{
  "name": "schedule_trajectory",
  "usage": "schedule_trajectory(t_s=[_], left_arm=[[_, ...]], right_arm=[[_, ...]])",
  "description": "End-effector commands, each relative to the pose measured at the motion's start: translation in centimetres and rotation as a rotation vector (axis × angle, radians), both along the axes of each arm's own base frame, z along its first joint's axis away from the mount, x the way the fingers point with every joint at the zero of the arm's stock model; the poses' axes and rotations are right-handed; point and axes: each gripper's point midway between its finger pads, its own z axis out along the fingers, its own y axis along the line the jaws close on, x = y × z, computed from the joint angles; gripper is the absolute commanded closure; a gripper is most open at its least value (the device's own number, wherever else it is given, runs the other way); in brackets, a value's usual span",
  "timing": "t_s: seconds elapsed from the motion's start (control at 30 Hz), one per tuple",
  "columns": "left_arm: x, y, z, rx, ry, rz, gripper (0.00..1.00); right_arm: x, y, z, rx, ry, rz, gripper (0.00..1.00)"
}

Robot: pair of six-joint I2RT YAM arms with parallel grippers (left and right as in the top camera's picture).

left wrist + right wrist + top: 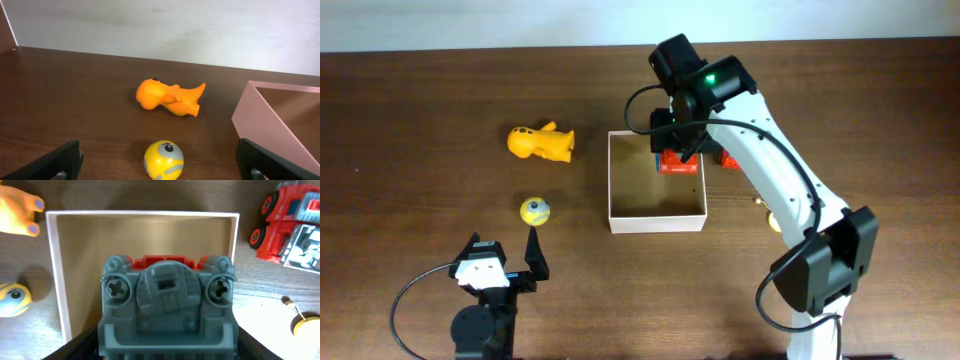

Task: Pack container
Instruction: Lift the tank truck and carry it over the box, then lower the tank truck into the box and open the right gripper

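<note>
a: what does the overhead give you?

b: the container (657, 222) sits open-topped on the counter (410, 120), with white walls and a tan floor. my right pincer (680, 152) hangs over its far right corner, pinching a grey-bottomed red toy (680, 165) just inside the walls. a red toy truck (728, 158) lies just outside the container's right wall. well to the container's left lie an orange figure (542, 142) and, nearer me, a yellow ball (535, 210). my left pincer (503, 245) is spread wide on the near side of the ball, holding nothing.

a: and the left wrist?

b: my two dark fingers (57, 162) stand far apart at the bottom edges. the ball lies between them, touching neither. the orange figure lies on its side beyond the ball. a corner of the container shows on the right.

a: right wrist?

b: the toy fills the middle, its grey underside with two cross-head screws facing the camera and red showing behind. my fingers (80, 347) flank it low down. beneath it is the container's tan floor; whether the toy touches it i cannot tell. the truck lies outside the container's right wall, the figure and ball outside its left. a small yellow disc (303, 326) also lies right of the container, nearer me than the truck.
</note>
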Motion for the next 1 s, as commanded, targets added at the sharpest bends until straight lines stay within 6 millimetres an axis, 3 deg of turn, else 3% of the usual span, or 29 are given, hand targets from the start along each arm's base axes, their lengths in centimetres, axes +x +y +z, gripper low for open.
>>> schedule_trajectory(t_s=[0.0, 0.43, 0.7, 0.97], left_arm=[[0.0, -0.1, -0.2, -0.003, 0.001, -0.006, 0.01], [0.0, -0.1, -0.2, -0.003, 0.001, -0.006, 0.01], [0.0, -0.1, -0.2, -0.003, 0.001, -0.006, 0.01], [0.0, -0.1, -0.2, -0.003, 0.001, -0.006, 0.01]], right_arm=[[0.1, 0.0, -1.8, -0.034, 0.029, -0.018, 0.37], [0.0, -1.0, -6.1, -0.117, 0.101, -0.023, 0.37], [0.5, -1.9, -6.2, -0.173, 0.074, -0.015, 0.36], [1.2, -1.5, -7.4, -0.172, 0.073, -0.015, 0.36]])
